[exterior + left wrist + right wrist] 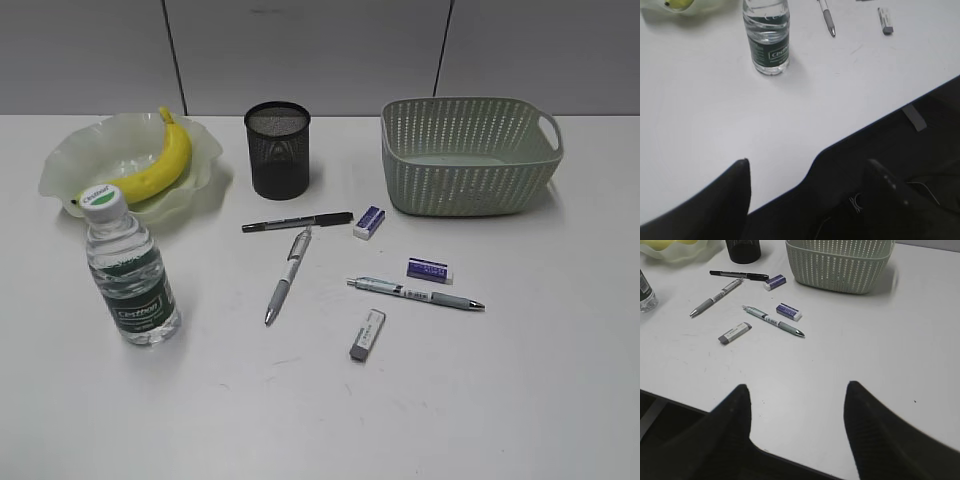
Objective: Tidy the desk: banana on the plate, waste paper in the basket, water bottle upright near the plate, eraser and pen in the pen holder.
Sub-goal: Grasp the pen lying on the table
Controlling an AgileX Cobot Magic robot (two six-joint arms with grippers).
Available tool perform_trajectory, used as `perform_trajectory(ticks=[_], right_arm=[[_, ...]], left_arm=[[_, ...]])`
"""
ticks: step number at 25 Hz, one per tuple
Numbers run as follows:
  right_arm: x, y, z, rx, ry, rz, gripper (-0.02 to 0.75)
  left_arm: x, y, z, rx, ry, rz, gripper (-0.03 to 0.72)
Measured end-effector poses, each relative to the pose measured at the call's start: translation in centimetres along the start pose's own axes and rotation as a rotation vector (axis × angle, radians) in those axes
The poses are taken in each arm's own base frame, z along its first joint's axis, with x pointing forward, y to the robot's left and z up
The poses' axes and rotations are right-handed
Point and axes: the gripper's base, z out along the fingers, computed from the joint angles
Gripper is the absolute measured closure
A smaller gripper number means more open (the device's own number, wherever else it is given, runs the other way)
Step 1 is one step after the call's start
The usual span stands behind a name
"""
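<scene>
The banana [160, 160] lies in the wavy green plate [60, 172] at the back left. Just in front of the plate, the water bottle [128, 270] stands upright. In front of the black mesh pen holder [278, 150] and the perforated basket [470, 155], three pens [297, 222] [288, 275] [415, 293] and three erasers [369, 222] [429, 270] [367, 334] lie on the desk. No waste paper is in view. My left gripper [807, 167] hangs open over the desk's front edge, well short of the bottle [768, 37]. My right gripper [797, 387] is open and empty, short of the pens [772, 321].
White desk [520, 400] stretches in front of the pens and erasers. Its front edge [880, 117] drops to a dark floor. A grey wall stands behind the desk. Neither arm shows in the exterior view.
</scene>
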Motion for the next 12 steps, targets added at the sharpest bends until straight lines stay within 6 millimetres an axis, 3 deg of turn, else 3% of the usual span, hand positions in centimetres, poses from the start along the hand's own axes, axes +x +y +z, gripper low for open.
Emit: perform_trajectory(ticks=[12], right_arm=[[0.0, 0.0, 0.0, 0.000, -0.001, 0.000, 0.271]], left_arm=[[1.6, 0.5, -2.4, -0.056, -0.218, 0.030, 0.225]])
